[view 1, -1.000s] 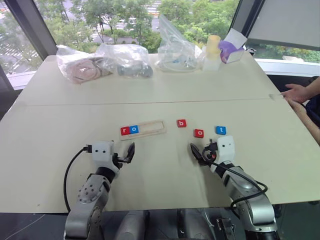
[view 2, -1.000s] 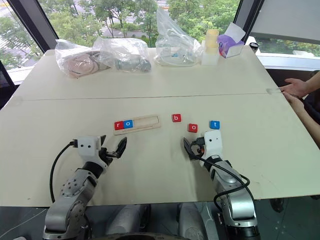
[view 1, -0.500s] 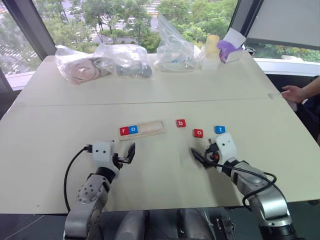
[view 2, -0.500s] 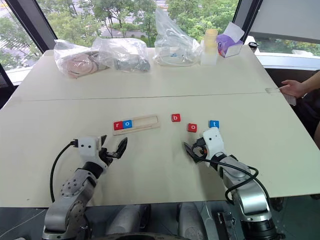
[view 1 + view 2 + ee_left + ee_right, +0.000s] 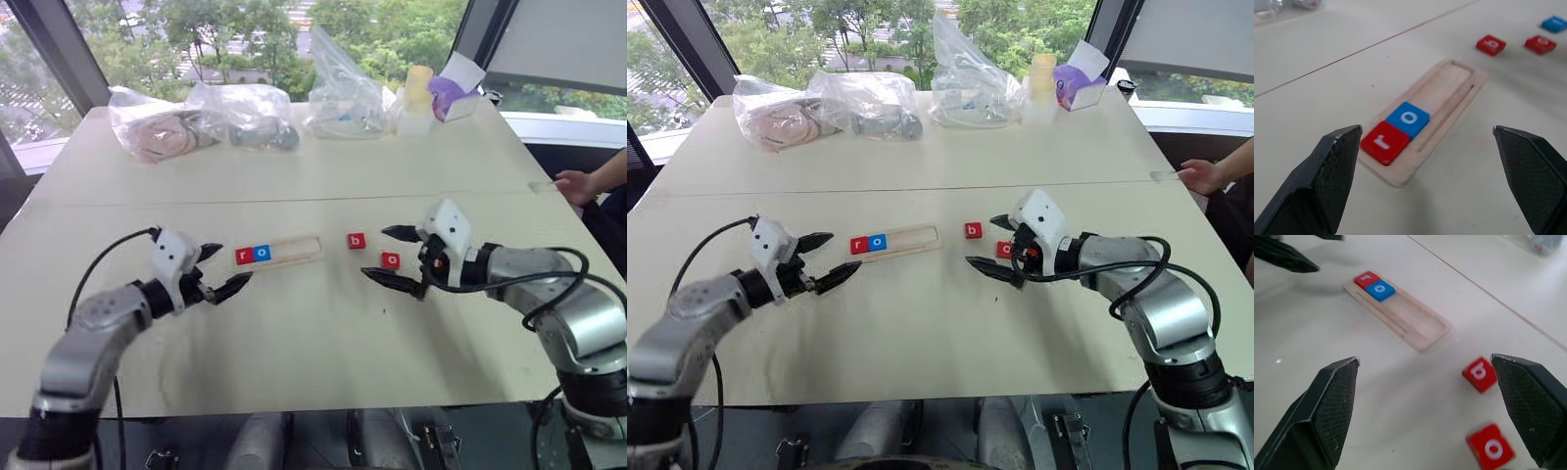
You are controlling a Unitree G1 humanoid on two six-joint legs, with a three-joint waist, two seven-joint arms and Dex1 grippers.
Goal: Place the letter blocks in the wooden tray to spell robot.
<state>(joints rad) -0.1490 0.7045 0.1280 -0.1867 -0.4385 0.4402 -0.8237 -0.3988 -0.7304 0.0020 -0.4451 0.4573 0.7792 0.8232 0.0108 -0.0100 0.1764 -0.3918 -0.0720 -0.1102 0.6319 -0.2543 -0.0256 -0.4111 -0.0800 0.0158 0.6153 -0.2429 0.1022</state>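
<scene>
Wooden tray (image 5: pixel 279 252) mid-table, red r, blue o seated at left end. Right gripper (image 5: pixel 394 257) spread, empty, hovers near red b (image 5: pixel 356 240). Left gripper (image 5: pixel 221 268) spread, empty. Advice: centre jaws over b, pinch its edges.

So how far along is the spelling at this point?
Done: the red r and blue o sit at one end of the wooden tray. In hand: nothing; the left gripper and right gripper are both open and empty. Left: the red b, red o and blue t lie loose on the table.
</scene>
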